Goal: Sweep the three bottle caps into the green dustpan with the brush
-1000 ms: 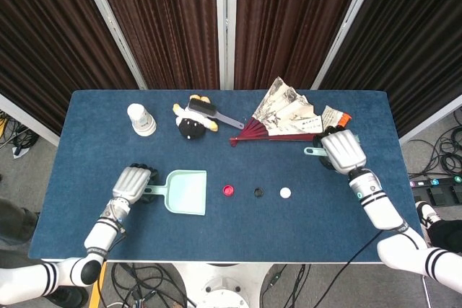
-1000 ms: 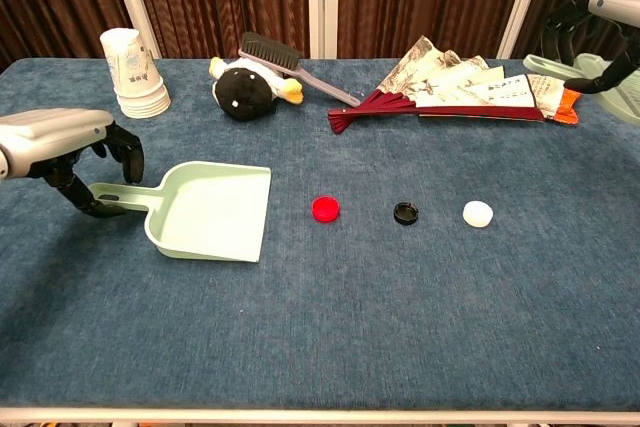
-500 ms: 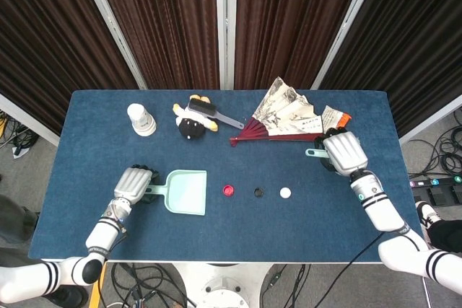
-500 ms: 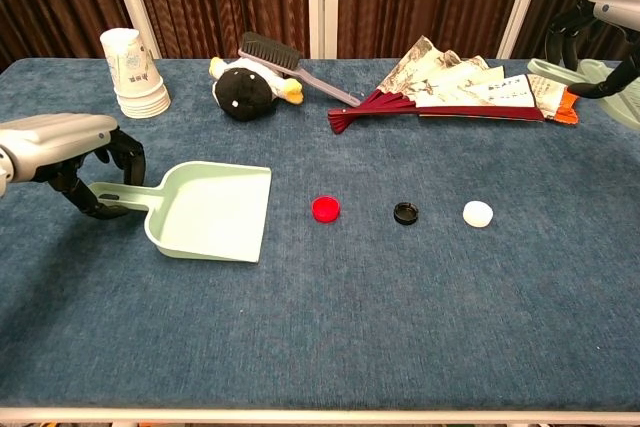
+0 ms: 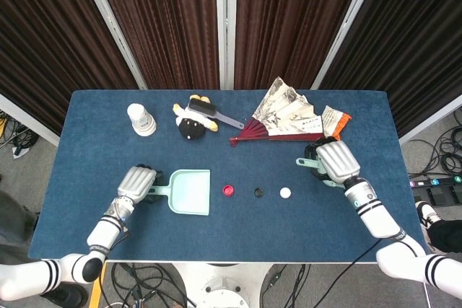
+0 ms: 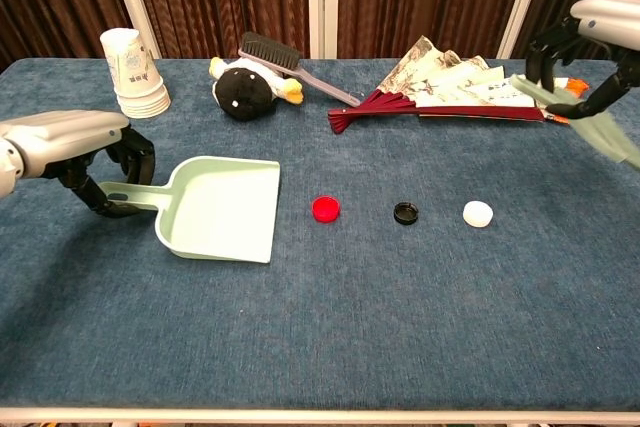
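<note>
At lower left, the left hand point(image 5: 135, 184) grips the handle of the green dustpan point(image 5: 190, 192), which lies flat on the blue table point(image 5: 231, 247). At right, the right hand point(image 5: 333, 162) holds a pale green brush point(image 6: 590, 119) above the table. Between them, mid-frame, sit the red cap point(image 5: 228, 191), black cap point(image 5: 258, 192) and white cap point(image 5: 285, 193) in a row, the red one nearest the dustpan's mouth.

No legible text, brand, number or sign is showing in either view. The stacked paper cups point(image 6: 132, 72) are carrying faint print too small to read, and the folding fan point(image 6: 450, 87) is displaying painted artwork with small marks that cannot be made out
</note>
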`<state>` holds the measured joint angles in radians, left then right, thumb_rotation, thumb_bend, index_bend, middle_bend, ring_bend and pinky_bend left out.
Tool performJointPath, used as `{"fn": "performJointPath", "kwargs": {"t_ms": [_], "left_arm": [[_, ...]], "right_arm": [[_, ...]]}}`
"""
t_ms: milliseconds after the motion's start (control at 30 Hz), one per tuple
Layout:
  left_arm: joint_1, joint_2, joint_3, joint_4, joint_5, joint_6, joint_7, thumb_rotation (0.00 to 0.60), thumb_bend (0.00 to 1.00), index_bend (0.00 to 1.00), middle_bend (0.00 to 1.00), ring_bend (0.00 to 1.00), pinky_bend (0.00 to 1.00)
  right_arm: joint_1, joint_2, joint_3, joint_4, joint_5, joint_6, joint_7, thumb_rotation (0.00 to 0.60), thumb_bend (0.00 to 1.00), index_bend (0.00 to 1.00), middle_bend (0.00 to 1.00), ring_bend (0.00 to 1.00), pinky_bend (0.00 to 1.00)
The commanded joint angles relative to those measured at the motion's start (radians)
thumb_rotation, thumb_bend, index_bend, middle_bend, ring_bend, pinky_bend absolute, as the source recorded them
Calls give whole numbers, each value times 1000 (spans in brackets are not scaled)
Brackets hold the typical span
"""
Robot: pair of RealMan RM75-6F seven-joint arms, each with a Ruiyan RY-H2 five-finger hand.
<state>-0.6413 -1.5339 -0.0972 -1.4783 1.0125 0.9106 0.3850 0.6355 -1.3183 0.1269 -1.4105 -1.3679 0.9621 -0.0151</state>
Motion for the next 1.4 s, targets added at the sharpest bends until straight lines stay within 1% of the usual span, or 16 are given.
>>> {"fn": "performJointPath", "kwargs": {"t_ms": [33, 167, 267, 400, 567, 767, 1000, 1167, 1400], "left_arm": [[-36, 31, -9, -28, -29, -43, 35, 600, 334, 570, 537, 364, 280], [-88, 74, -21, -74, -106, -98, 87, 600, 335, 569, 538, 364, 280], [-125, 98, -32, -89, -176, -141, 99, 600, 336, 569, 538, 364, 280], [-168, 125, -48, -95, -257, -200, 77, 600, 337, 569, 540, 364, 280], [-218, 143, -49, -79, -330, -271, 35, 600, 336, 569, 543, 377, 281], [-257, 145, -33, -65, -364, -276, 13, 600, 340, 569, 544, 380, 281], [-281, 140, -4, -69, -379, -257, 3, 600, 341, 569, 544, 380, 281], [-299, 128, 5, -73, -388, -248, -9, 600, 341, 569, 545, 380, 282], [-319, 101, -1, -74, -386, -246, -43, 600, 343, 569, 545, 380, 283]], "right_arm": [[3, -30, -17, 7, -41, -4, 65, 600, 547, 662, 582, 291, 289], [10, -61, -24, 30, -77, 6, 122, 600, 548, 662, 582, 290, 289], [15, -78, -28, 44, -97, 14, 144, 600, 547, 661, 582, 290, 289], [23, -96, -35, 58, -122, 20, 170, 600, 548, 662, 582, 290, 287], [26, -121, -48, 85, -148, 30, 210, 600, 548, 662, 582, 290, 285], [18, -161, -64, 115, -176, 64, 258, 600, 550, 668, 582, 289, 283], [19, -232, -76, 163, -212, 104, 272, 600, 549, 672, 585, 289, 262], [27, -285, -69, 189, -222, 124, 271, 600, 549, 679, 592, 289, 256], [42, -353, -45, 210, -213, 139, 262, 600, 568, 685, 597, 289, 233]]}}
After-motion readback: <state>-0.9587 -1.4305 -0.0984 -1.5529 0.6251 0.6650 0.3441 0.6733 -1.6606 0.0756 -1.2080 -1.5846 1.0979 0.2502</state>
